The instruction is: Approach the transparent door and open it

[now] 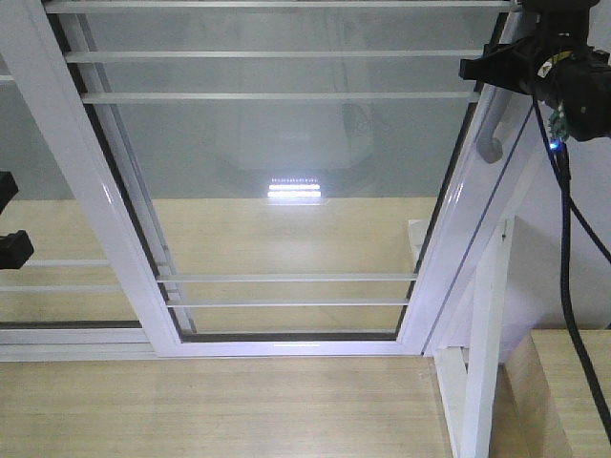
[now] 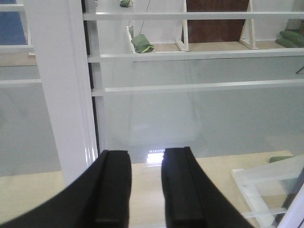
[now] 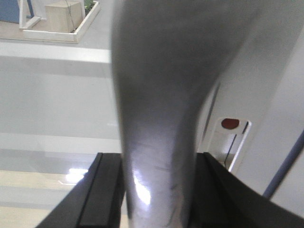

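Front view: transparent door (image 1: 286, 162) fills centre, straight ahead of robot; white frame, thin bars across top & bottom. Grey handle (image 1: 492, 134) sits on its R upright. Right end effector (image 1: 520, 62) is up at that handle, arm reaching in from top R w/ black cable (image 1: 571, 286) hanging below. Placed there bc the handle looks like the only grip pt on the door. Left end effector (image 1: 8, 218) just peeks in at L edge, fingers apart, holding nothing, well apart from the handle side. Second glass panel (image 1: 38, 143) lies behind door's L upright. Slanted white post (image 1: 482, 334) stands close by R upright. It is judged the likeliest snag for arm/cable once the door moves.

Left wrist view: left fingers (image 2: 111, 190) show a small gap, nothing betw. them. White upright (image 2: 59, 95) is close ahead. Green bags (image 2: 141, 43) lie mostly on raised wooden shelves beyond the glass.

Right wrist view: handle fills the gap betw. the two black fingers (image 3: 102, 199). Both look pressed to it, so clamped on handle. Red-dot fitting (image 3: 230, 123) is on the frame just beside. Judged: approach & grasp done, opening pull not yet done.
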Robot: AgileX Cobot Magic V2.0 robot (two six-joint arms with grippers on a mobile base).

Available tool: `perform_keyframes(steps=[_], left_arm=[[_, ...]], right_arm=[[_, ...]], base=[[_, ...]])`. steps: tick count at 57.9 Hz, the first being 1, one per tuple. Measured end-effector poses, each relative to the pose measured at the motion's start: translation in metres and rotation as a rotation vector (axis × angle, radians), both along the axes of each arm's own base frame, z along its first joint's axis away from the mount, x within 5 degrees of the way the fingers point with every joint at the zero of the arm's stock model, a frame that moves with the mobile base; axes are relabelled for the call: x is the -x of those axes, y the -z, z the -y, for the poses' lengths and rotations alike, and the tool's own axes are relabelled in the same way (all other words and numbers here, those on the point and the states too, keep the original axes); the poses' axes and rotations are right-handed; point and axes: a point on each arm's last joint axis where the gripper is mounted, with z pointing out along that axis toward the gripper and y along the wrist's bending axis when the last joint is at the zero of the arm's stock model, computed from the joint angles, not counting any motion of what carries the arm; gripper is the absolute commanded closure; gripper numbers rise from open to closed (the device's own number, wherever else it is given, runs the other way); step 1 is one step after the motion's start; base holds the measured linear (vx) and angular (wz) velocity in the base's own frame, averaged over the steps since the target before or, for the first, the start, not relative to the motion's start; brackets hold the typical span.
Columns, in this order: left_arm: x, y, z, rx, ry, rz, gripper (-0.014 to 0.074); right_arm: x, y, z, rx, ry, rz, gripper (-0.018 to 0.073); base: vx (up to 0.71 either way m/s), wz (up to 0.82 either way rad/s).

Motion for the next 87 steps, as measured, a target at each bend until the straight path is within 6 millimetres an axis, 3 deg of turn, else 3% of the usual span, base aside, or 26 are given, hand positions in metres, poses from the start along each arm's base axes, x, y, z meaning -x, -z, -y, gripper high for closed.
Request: perform_keyframes(steps=[13, 37, 51, 63, 71, 77, 87], left_arm=[[0.000, 0.000, 0.000, 0.000, 0.000, 0.000, 0.0267], [0.000, 0.001, 0.000, -0.001, 0.001, -0.009, 0.0267], [0.000, 0.001, 0.000, -0.001, 0.001, -0.009, 0.0267], [0.000, 0.001, 0.000, -0.001, 0.001, -0.009, 0.0267], [0.000, 0.001, 0.000, -0.007, 0.003, -0.008, 0.0267], [-0.001, 0.002, 0.000, -0.038, 0.009, -0.007, 0.0267], [-0.009, 0.004, 0.001, -0.049, 0.003, 0.010, 0.0265]], right_arm=[[0.003, 0.000, -0.033, -0.007, -0.073, 0.009, 0.0227], [0.022, -0.002, -0.114, 0.006, -0.276, 0.032, 0.0247], [0.033, -0.002, -0.141, 0.010, -0.344, 0.034, 0.0247], [0.038, -0.003, -0.150, 0.007, -0.364, 0.017, 0.0247], [0.051, -0.013, -0.143, 0.016, -0.338, -0.110, 0.0272], [0.071, -0.028, -0.133, 0.037, -0.326, -0.185, 0.0342], [0.118, -0.056, -0.112, 0.010, -0.331, -0.091, 0.0417]], base=[[0.00, 0.00], [0.00, 0.00], [0.00, 0.00], [0.00, 0.00], [0.00, 0.00], [0.00, 0.00], [0.00, 0.00]])
